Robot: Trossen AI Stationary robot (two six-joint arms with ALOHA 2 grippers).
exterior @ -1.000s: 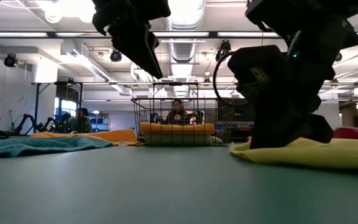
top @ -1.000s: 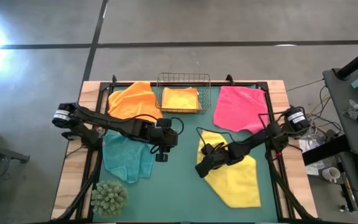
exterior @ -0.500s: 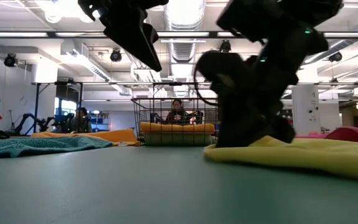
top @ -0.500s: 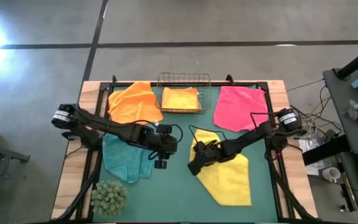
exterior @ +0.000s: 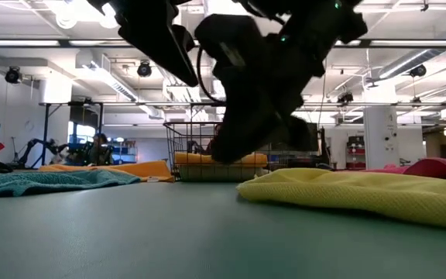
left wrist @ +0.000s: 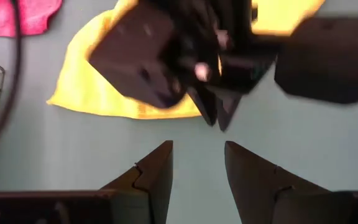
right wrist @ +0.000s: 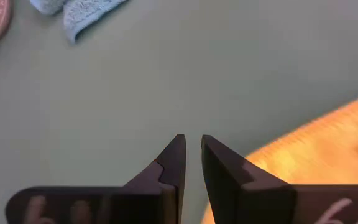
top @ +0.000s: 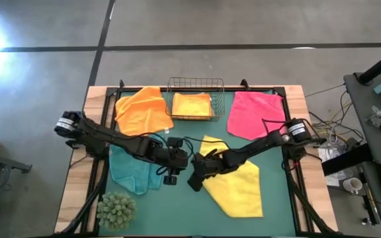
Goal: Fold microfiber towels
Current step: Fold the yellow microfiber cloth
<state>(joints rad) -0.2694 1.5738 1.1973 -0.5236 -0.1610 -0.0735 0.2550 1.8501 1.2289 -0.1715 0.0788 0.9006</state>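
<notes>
A yellow towel point(top: 233, 184) lies spread on the green mat right of centre, and its left edge point(exterior: 246, 194) rests flat on the table. My right gripper point(top: 194, 181) hangs just above that edge. Its fingers point(right wrist: 191, 155) are almost together with nothing between them, and the towel point(right wrist: 328, 140) shows beside them. My left gripper point(top: 171, 178) hovers open above bare mat just to the left. In the left wrist view it point(left wrist: 197, 165) faces the right gripper. A teal towel point(top: 134, 168), an orange towel point(top: 143, 109) and a pink towel point(top: 255, 114) lie around them.
A wire basket point(top: 195, 84) at the far middle holds a folded yellow-orange towel point(top: 192, 104). A green spiky plant ball point(top: 116, 210) sits at the near left corner. Bare mat lies along the near edge in front of both grippers. People sit in the room behind the table.
My right gripper has gone toward the table's left edge with its fingers down on the yellow towel, dragging it leftward across the mat. It has then risen off the towel and rolled. The towel's left edge now lies nearer the centre. My left gripper has drifted slightly toward the near edge.
</notes>
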